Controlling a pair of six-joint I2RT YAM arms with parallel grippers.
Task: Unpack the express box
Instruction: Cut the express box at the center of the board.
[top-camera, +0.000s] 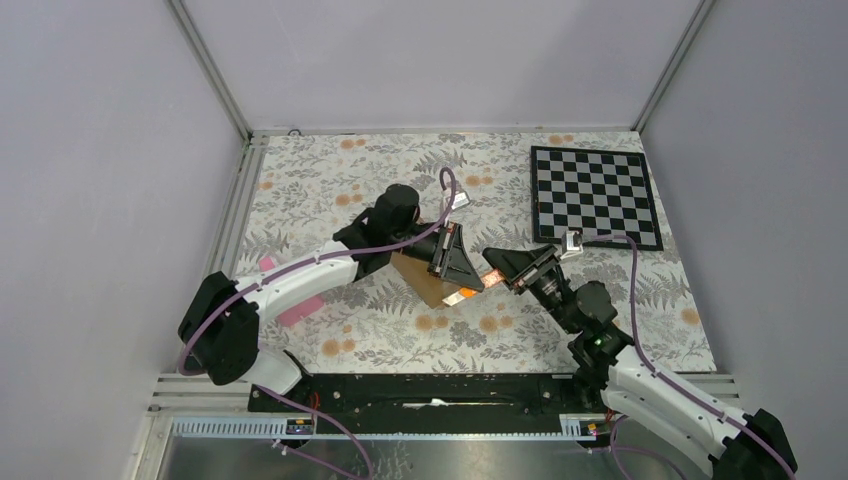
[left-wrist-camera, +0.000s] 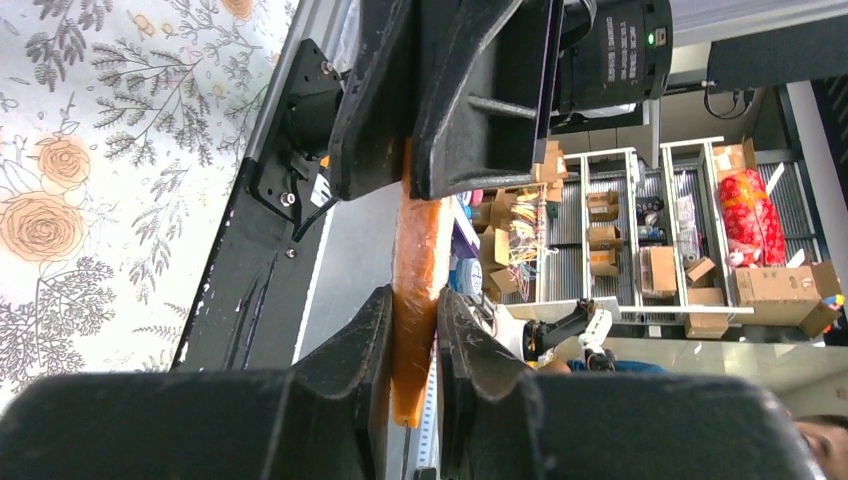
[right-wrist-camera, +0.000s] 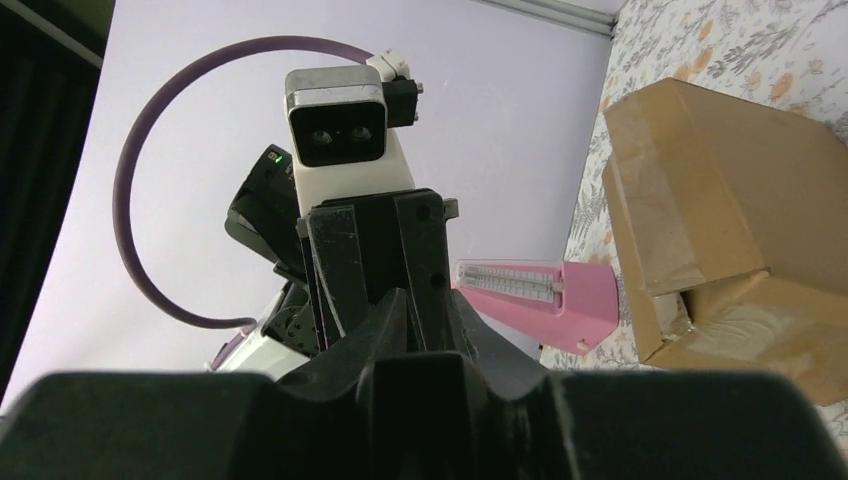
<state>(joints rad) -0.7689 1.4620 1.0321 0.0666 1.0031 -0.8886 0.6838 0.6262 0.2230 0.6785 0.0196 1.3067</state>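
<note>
1. The flowered desk (top-camera: 330, 190) carried everything. Both arms reached in from its near edge and met just right of its middle.
2. A black-and-white chequered board (top-camera: 594, 195) lay flat at the far right corner, well apart from the work.
3. The express box (top-camera: 415, 275), a small brown carton, sat near the middle of the desk and was partly hidden from above by the left arm's wrist. From the right wrist it looked partly open, with one panel or flap jutting at its lower edge. A gap could be made out at the flaps, so the unpacking looked to have begun.
4. A pink wedge (top-camera: 300, 311) lay toward the left edge of the desk, partly under the left arm and clear of the box.
5. The left claw (left-wrist-camera: 412, 310) was nearly closed, pinching one end of the cutter. The right claw (left-wrist-camera: 410, 175) faced it tip to tip, jaws also narrow, and appeared clamped on the other end. Both hung just beside the box, toward the near right of it.
6. The cutter (left-wrist-camera: 415, 260), slim and orange, bridged the two claws in what looked like a hand-over or a re-grip. Judged from this, opening the flaps fully and lifting out the contents remained to be done.
</note>
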